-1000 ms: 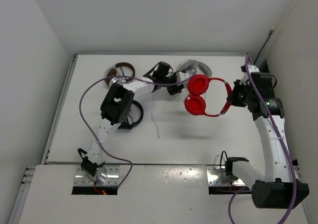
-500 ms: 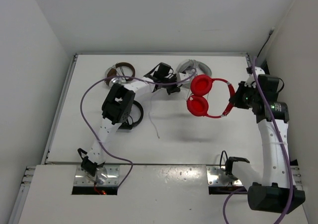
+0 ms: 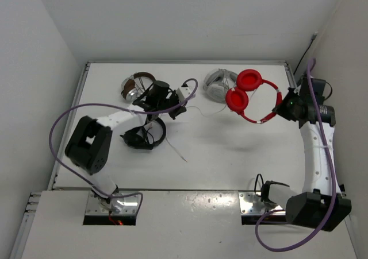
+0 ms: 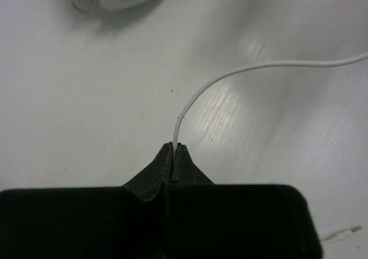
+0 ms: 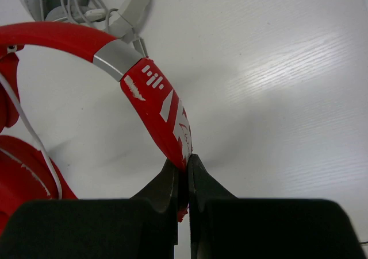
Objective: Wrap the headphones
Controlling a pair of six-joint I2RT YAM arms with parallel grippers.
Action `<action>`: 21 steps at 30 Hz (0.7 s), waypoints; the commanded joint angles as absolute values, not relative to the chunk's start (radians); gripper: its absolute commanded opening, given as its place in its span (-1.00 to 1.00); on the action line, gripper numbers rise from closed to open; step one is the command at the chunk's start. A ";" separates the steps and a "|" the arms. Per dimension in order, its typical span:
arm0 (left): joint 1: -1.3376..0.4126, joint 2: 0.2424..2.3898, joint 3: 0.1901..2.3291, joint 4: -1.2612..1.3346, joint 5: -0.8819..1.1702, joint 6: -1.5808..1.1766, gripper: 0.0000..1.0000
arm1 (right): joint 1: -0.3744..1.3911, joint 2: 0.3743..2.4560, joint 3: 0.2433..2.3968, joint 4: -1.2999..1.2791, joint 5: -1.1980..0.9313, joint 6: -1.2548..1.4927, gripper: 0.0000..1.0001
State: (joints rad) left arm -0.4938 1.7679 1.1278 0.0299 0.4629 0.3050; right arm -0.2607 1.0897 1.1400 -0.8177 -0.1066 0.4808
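The left pincer (image 4: pixel 174 151), which was standing partly apart a second ago, is now pinching together on the white cable (image 4: pixel 230 75). Its arm is swinging out toward the left of the bench (image 3: pixel 230 155), so the cable is being drawn into a low line between the two arms. Meanwhile the right pincer (image 5: pixel 184 164) is staying clamped on the red headband (image 5: pixel 161 107) and shifting the headphones (image 3: pixel 236 99) slightly to the right, where they are now held up just beside the white-grey pair (image 3: pixel 217 82). For the task this is looking like the start of the wrapping proper: one arm is holding the frame and the other the cord, but no turn of cable is yet lying around the headband or the earcups (image 3: pixel 249 79). The overhead view is giving the whole layout, with the black pair (image 3: pixel 144 135) near the left arm and a loose stretch of cable lying nearer the bases, though the cord there is too thin to tell whether it is gripped. The left wrist view is settling that, the cord rising straight out from between the closed jaws. The right wrist view is showing the jaws biting the headband's printed section and a shadow beneath it, suggesting the headphones are hanging clear of the bench.
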 commanded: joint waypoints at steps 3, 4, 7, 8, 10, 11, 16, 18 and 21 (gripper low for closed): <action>-0.650 1.539 1.052 0.000 0.224 0.339 -1.00 | -0.144 1.180 1.244 -0.747 0.000 0.728 -1.00; -0.707 1.502 1.052 -0.009 0.142 0.360 -1.00 | -0.144 1.192 1.244 -0.747 -0.030 0.751 -1.00; -0.799 1.465 1.052 -0.038 0.057 0.405 -1.00 | -0.134 1.238 1.266 -0.738 -0.031 0.784 -1.00; -0.820 1.454 1.061 -0.047 0.037 0.405 -1.00 | -0.133 1.238 1.276 -0.738 -0.031 0.784 -1.00; -0.864 1.421 1.072 -0.048 0.037 0.416 -1.00 | -0.095 1.252 1.285 -0.715 0.023 0.770 -1.00; -0.876 1.407 1.072 -0.038 0.037 0.416 -1.00 | -0.095 1.261 1.285 -0.715 0.043 0.758 -1.00; -0.949 1.387 1.144 -0.018 -0.023 0.454 -1.00 | -0.015 1.247 1.275 -0.669 0.146 0.640 -1.00; -0.950 1.397 1.202 -0.018 -0.048 0.465 -1.00 | 0.008 1.236 1.264 -0.646 0.172 0.606 -1.00; -0.950 1.427 1.282 -0.018 -0.060 0.465 -1.00 | 0.032 1.213 1.238 -0.637 0.193 0.539 -1.00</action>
